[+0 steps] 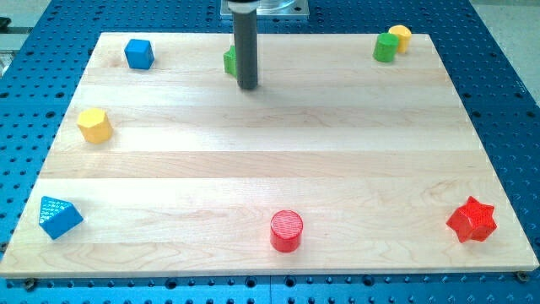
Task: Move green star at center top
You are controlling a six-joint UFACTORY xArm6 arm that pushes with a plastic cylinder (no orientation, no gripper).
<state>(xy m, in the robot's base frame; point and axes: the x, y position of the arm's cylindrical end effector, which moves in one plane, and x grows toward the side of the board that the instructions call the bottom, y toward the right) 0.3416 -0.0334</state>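
A green block (229, 60), mostly hidden behind my rod, sits near the top centre of the wooden board (270, 160); only its left edge shows, so its shape cannot be made out. My tip (247, 86) rests on the board just right of and slightly below that green block, touching or nearly touching it. A second green block (386, 48), a rounded cylinder, stands at the view's top right.
A blue cube (138, 53) is at top left. A yellow hexagonal block (94, 125) is at left. A blue triangular block (59, 216) is at bottom left. A red cylinder (286, 230) is at bottom centre. A red star (472, 219) is at bottom right. A yellow block (400, 36) touches the green cylinder.
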